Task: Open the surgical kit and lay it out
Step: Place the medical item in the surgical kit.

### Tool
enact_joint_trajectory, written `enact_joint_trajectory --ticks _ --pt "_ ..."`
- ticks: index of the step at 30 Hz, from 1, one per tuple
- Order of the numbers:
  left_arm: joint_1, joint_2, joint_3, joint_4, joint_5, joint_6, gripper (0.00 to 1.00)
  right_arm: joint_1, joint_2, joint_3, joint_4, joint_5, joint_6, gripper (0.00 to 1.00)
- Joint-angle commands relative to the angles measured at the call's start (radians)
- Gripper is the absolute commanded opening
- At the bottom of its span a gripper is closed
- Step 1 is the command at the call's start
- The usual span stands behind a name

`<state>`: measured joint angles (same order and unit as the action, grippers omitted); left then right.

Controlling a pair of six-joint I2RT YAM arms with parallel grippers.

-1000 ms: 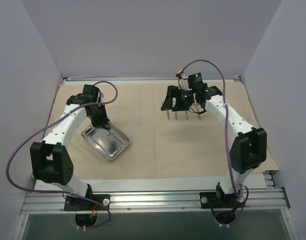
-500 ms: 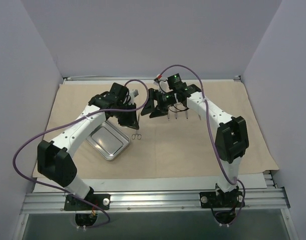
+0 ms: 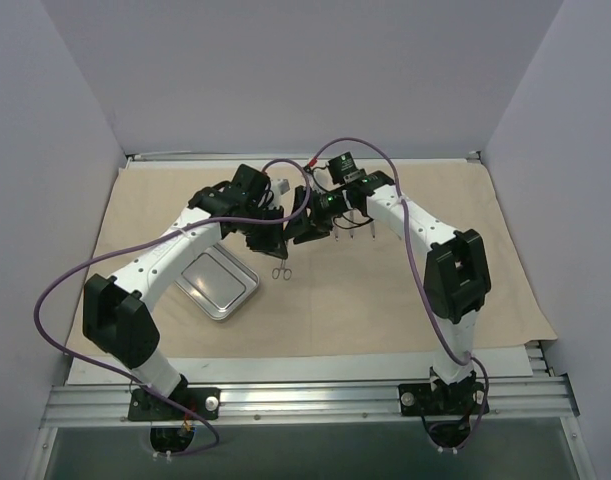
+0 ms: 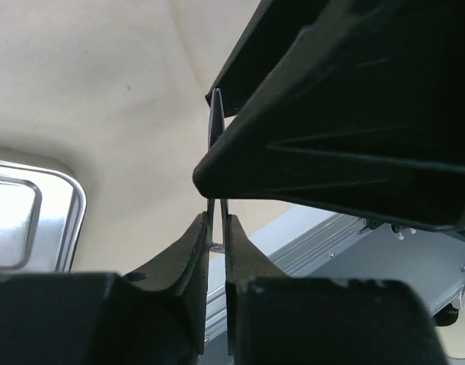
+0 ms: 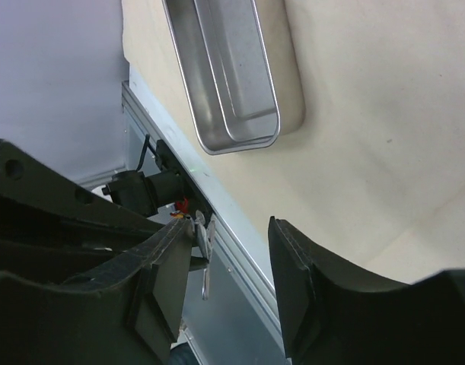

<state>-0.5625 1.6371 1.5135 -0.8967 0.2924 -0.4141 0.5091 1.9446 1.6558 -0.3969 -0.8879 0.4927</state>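
The beige cloth wrap (image 3: 385, 290) lies spread flat over the table. The shiny steel tray (image 3: 218, 283) sits on it at the left, and also shows in the right wrist view (image 5: 232, 76). My left gripper (image 3: 274, 246) is shut on a thin silver ring-handled instrument (image 3: 281, 270) that hangs above the cloth, rings down. In the left wrist view the fingers (image 4: 198, 243) pinch its shafts (image 4: 216, 213). My right gripper (image 3: 307, 228) is open right beside it. In the right wrist view the instrument (image 5: 206, 255) stands between the jaws, close to the left finger (image 5: 167, 258).
Other thin silver instruments (image 3: 352, 229) lie in a row on the cloth behind the right gripper. The two grippers are nearly touching at mid-table. Grey walls close in the back and sides. A metal rail (image 3: 305, 400) runs along the near edge.
My left arm has lifted an instrument from the tray and carried it right to mid-table. My right gripper has swung left from the laid-out row to meet it.
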Motion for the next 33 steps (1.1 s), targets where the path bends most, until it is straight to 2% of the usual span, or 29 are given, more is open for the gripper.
enact_joint_trajectory --ticks 1,2,5,6,7,8,9,10,11,13,15,18,24,33 --pt "-0.008 -0.006 0.057 0.021 0.004 0.012 0.02 0.019 0.025 0.044 -0.045 -0.025 -0.019 0.44" --pt "-0.008 -0.006 0.06 0.019 0.004 0.012 0.02 0.023 0.031 0.048 -0.049 -0.025 -0.025 0.43" --pt "-0.007 -0.005 0.062 0.019 0.007 0.014 0.02 0.023 0.042 0.05 -0.049 -0.04 -0.026 0.27" --pt "-0.008 -0.005 0.063 0.021 0.008 0.014 0.02 0.023 0.042 0.05 -0.037 -0.048 -0.025 0.11" --pt "-0.007 -0.006 0.062 0.022 0.011 0.012 0.02 0.023 0.037 0.039 -0.027 -0.066 -0.02 0.02" --pt "-0.007 -0.005 0.062 0.022 0.013 0.012 0.02 0.02 0.034 0.033 -0.016 -0.074 -0.008 0.0" --pt "-0.007 -0.003 0.063 0.018 0.014 0.011 0.06 0.017 0.028 0.026 0.013 -0.08 -0.003 0.0" --pt "-0.005 -0.003 0.063 0.018 0.02 0.008 0.15 0.014 0.008 0.003 0.035 -0.088 0.006 0.0" --pt "-0.004 -0.005 0.06 0.019 0.027 0.006 0.35 0.003 -0.004 -0.01 0.058 -0.095 0.021 0.0" --pt "0.01 -0.026 0.041 0.034 0.036 -0.002 0.46 -0.018 -0.042 -0.04 0.128 -0.098 0.041 0.0" --pt "0.026 -0.069 -0.001 0.082 0.083 -0.003 0.52 -0.053 -0.073 -0.108 0.235 -0.137 0.088 0.0" --pt "0.058 -0.108 -0.042 0.137 0.17 0.003 0.55 -0.087 -0.139 -0.171 0.352 -0.167 0.125 0.0" --pt "0.047 -0.115 -0.07 0.183 0.201 0.005 0.56 -0.144 -0.202 -0.232 0.475 -0.172 0.263 0.0" --pt "0.044 -0.117 -0.049 0.24 0.238 -0.002 0.56 -0.139 -0.214 -0.245 0.503 -0.143 0.331 0.0"
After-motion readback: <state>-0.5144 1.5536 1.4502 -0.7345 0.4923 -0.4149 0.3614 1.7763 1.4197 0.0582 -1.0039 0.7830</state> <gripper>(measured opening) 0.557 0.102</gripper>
